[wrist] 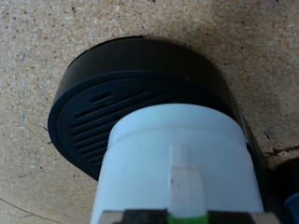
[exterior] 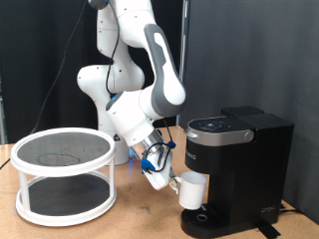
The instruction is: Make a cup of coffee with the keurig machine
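Under the brew head of the keurig machine (exterior: pixel 232 169) I see the cup (exterior: pixel 191 189) hanging just above the round drip tray (exterior: pixel 207 221), carried at its side by the gripper (exterior: pixel 167 180); the fingers are closed on it, seemingly at the handle. I judge the cup rigid, smooth and breakable, light while empty; the handle or rim is the sure hold. My exterior view gives the machine's closed lid and a white mesh rack (exterior: pixel 64 174) at its left; my wrist view alone shows the tray's slotted grille (wrist: pixel 112 112) beneath the cup (wrist: pixel 177 163).
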You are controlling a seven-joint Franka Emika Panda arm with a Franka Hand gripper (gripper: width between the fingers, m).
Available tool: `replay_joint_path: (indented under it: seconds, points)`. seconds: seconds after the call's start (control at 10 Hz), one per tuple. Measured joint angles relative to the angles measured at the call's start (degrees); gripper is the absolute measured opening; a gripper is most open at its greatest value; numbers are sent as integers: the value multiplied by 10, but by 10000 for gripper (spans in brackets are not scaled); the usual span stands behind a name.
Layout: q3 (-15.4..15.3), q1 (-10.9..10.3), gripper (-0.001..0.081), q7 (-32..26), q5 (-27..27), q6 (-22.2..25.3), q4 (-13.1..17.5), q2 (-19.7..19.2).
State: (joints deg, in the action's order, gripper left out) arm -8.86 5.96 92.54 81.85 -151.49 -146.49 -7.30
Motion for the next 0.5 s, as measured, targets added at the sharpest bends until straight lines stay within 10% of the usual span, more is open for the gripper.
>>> replay_joint_path:
  seconds: [0.5]
  points:
    - [-9, 0, 7, -91, 91, -24, 26, -36]
